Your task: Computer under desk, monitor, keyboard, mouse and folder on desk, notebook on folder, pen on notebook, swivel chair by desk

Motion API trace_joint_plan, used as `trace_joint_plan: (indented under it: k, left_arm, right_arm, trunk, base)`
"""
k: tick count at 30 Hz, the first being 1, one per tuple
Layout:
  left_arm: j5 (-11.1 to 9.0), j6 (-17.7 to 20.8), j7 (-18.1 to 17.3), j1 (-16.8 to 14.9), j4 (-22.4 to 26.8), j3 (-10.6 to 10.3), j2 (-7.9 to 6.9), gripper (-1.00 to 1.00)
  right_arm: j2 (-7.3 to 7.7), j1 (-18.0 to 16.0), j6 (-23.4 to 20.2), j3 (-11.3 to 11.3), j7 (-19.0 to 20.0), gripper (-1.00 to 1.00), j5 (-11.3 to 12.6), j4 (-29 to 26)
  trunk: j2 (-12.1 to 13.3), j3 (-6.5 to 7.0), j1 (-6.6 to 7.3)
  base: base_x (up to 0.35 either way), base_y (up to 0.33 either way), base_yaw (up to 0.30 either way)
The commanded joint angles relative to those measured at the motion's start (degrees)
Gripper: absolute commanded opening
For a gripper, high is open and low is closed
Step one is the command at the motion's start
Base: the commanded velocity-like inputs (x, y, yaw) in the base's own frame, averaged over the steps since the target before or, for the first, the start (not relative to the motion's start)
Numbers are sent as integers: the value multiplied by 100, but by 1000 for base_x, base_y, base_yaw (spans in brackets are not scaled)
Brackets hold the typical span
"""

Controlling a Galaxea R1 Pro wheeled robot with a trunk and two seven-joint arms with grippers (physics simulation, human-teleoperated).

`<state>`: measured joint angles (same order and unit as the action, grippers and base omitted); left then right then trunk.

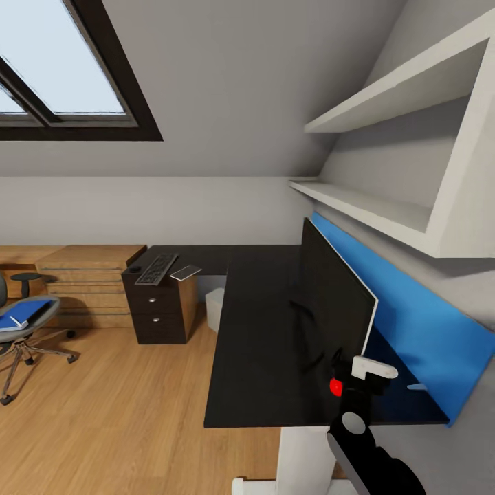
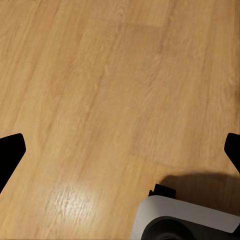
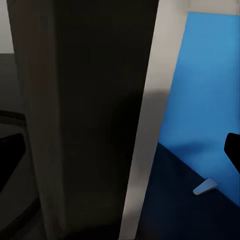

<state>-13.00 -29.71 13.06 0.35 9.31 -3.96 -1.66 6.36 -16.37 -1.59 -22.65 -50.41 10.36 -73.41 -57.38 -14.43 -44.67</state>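
Observation:
The monitor [image 1: 335, 302] stands on the black desk [image 1: 254, 330], seen nearly edge-on. My right gripper [image 1: 352, 366] is at the monitor's near edge and is open. In the right wrist view the monitor's edge [image 3: 95, 115] lies between the spread fingers [image 3: 11, 152]. The keyboard [image 1: 157, 268] lies on the desk's far wing, with a small dark mouse [image 1: 135, 269] on one side and a thin flat notebook [image 1: 185, 273] on the other. The light grey computer [image 1: 215, 308] sits under the desk. The blue folder [image 1: 24, 313] rests on the swivel chair [image 1: 20, 340] at far left. My left gripper [image 2: 120, 155] hangs open over the floor.
A blue panel [image 1: 405, 309] lines the wall behind the monitor, with white shelves [image 1: 385, 206] above it. A small pale object [image 1: 416, 387] lies on the desk behind the monitor. A light oak dresser [image 1: 89, 282] stands by the far wall.

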Motion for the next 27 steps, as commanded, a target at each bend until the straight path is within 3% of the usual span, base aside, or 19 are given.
trace_joint_plan:
  k: [1,27]
  left_arm:
    - [-35,-5,30,3,13,-44,-1,100]
    - [-36,-5,30,0,11,-44,-5,100]
  right_arm:
    - [10,-7,-17,-20,-39,100,36,-7]
    - [21,-7,24,-34,-22,100,31,-32]
  trunk:
    - [-3,-6,0]
    - [-3,-6,0]
  base:
    - [0,-42,0]
    - [-10,-35,0]
